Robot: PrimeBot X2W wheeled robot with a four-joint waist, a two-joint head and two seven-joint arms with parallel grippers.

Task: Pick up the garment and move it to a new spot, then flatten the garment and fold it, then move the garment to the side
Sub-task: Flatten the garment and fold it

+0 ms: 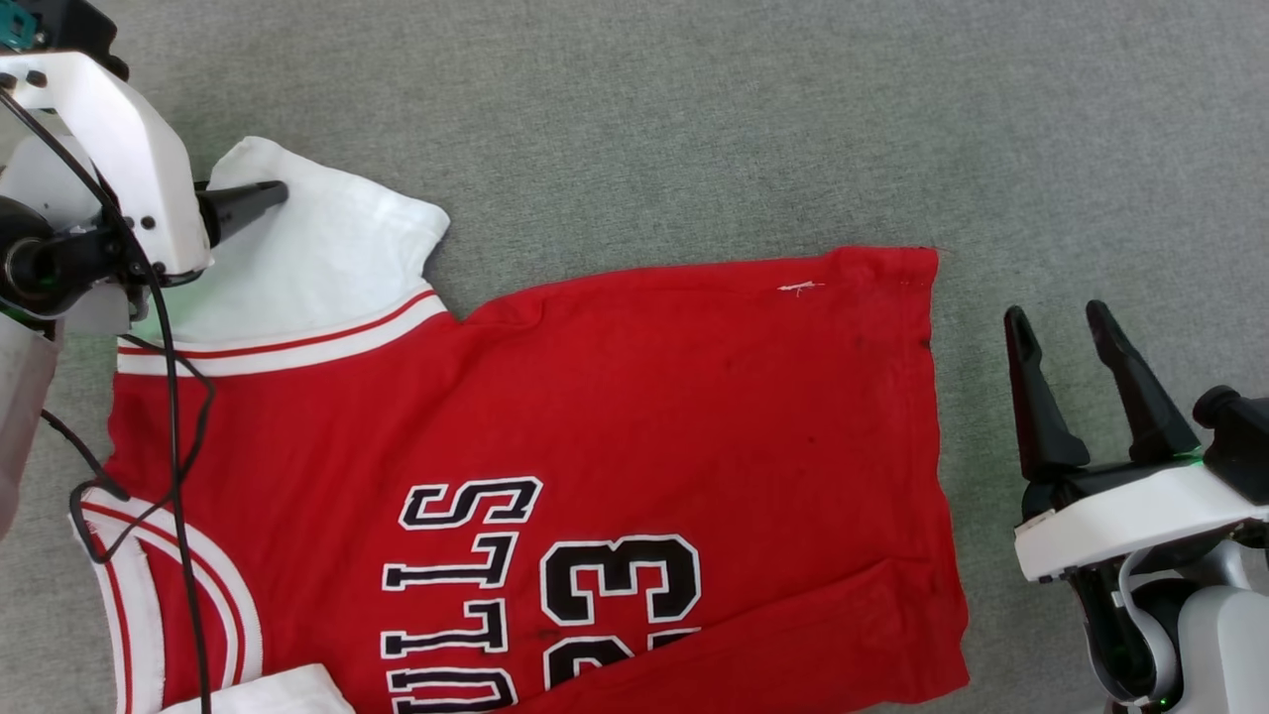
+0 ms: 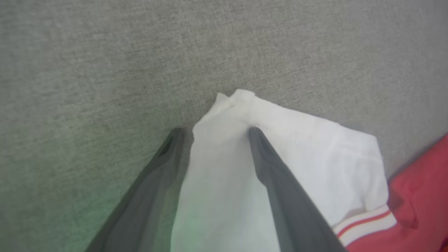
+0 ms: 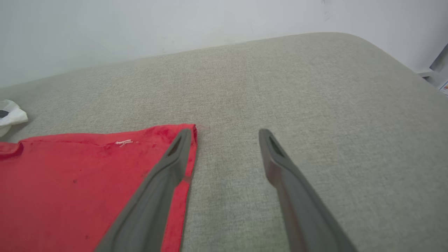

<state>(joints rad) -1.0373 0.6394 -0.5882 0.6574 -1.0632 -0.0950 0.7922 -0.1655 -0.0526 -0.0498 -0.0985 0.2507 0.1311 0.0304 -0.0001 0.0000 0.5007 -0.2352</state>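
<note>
The garment [image 1: 595, 397] lies spread flat on the grey surface, a red jersey with black "BULLS 23" lettering and a white sleeve [image 1: 317, 258] at the upper left. My left gripper [image 1: 263, 198] reaches over that sleeve. In the left wrist view it [image 2: 215, 130] stands open, one finger on the grey cloth beside the sleeve [image 2: 227, 168] and the other over it. My right gripper [image 1: 1061, 317] is open just right of the hem. In the right wrist view it [image 3: 225, 132] has one finger above the garment's [image 3: 70, 182] hem corner, with bare surface between its fingers.
The grey padded surface [image 3: 315, 105] ends at a white wall [image 3: 175, 21] and rounds off at its far right corner. A black cable [image 1: 169, 397] from my left arm hangs over the garment's shoulder area.
</note>
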